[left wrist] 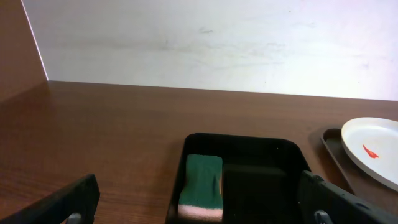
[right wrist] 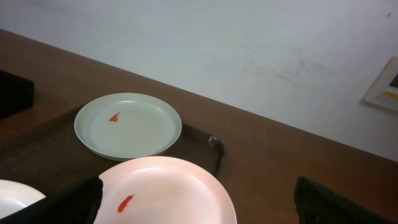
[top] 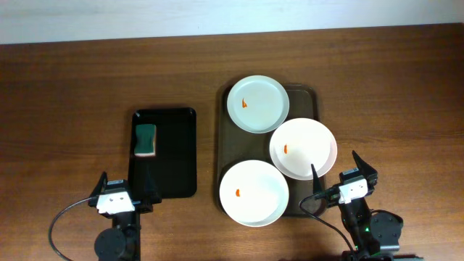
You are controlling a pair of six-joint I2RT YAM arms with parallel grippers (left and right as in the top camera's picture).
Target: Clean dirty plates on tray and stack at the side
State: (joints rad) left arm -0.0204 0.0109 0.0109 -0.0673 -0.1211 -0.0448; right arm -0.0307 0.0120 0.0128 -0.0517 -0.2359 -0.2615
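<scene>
Green rectangular foam sponge (top: 146, 140) | straight up-frame of left gripper (top: 123, 190), long axis up-down | that gripper and right gripper (top: 338, 172) gape wide, empty

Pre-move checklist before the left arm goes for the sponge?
1. State of left gripper: open, empty, ok.
2. State of right gripper: open, empty, ok.
3. Access to sponge: lies in black tray, nothing on it, ok.
4. Are far plate, middle plate, near plate on brown tray, smears visible: ok.
5. Seating of middle plate: overhangs the tray's right rim, not ok.
6. Is sponge damp: cannot tell.
</scene>
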